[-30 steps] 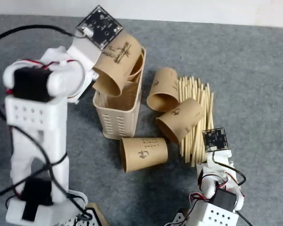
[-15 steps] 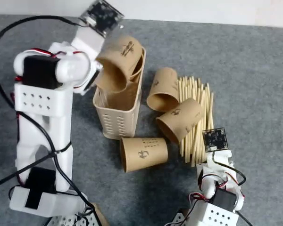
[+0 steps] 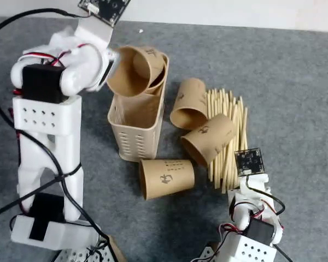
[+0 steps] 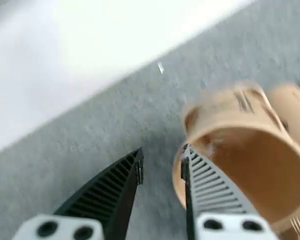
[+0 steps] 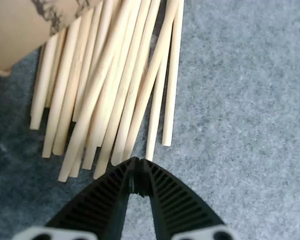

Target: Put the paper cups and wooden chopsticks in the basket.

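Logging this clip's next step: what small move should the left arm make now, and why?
Probably draw the left tool back clear of the cup: its jaws are open, and the cup lies tilted in the basket atop another cup.

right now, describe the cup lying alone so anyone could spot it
Find the slotted basket on the grey mat. Off its near end a paper cup lies on its side. Unlike the two other loose cups, it lies apart from the chopsticks.
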Controlling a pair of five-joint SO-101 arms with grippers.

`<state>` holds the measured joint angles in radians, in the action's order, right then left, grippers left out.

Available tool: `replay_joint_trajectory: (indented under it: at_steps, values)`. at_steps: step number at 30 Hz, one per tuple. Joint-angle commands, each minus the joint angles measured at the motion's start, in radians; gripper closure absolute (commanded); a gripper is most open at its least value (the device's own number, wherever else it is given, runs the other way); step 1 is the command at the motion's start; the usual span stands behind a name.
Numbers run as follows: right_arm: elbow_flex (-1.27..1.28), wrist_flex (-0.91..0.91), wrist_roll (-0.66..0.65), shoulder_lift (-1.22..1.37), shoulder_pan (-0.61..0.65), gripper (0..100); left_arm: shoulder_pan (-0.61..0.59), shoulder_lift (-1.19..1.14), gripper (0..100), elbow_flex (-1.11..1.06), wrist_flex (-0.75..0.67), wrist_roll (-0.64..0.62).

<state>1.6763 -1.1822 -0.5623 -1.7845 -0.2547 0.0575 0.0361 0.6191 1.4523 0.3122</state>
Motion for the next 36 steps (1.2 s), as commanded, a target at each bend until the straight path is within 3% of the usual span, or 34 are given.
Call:
replay_joint_trajectory:
  at_steps: [1, 6, 15, 19, 22, 27, 31, 36]
  values:
    - [0.104, 0.002, -0.009, -0.005, 0.004, 99.2, 0.038, -0.056, 84, 0.030, -0.110, -0.012]
    - [0.104, 0.002, -0.009, -0.005, 0.004, 99.2, 0.051, -0.177, 84, 0.033, -0.152, -0.014]
    - [0.104, 0.002, -0.009, -0.005, 0.004, 99.2, 0.145, -0.196, 84, 0.027, -0.146, -0.014]
    - [0.104, 0.002, -0.009, -0.005, 0.004, 99.2, 0.111, -0.179, 84, 0.036, -0.124, -0.014]
    - [0.104, 0.002, -0.009, -0.005, 0.005, 99.2, 0.044, -0.102, 84, 0.134, 0.015, -0.017]
    - [0.104, -0.001, -0.009, -0.002, 0.015, 99.2, -0.061, 0.071, 84, 0.252, 0.345, -0.133]
    - [0.104, -0.051, -0.011, -0.010, 0.064, 99.2, -0.193, 0.282, 84, 0.039, 0.341, -0.133]
    - [0.104, -0.081, -0.014, -0.010, 0.150, 99.2, -0.206, 0.595, 84, -0.466, 0.322, -0.127]
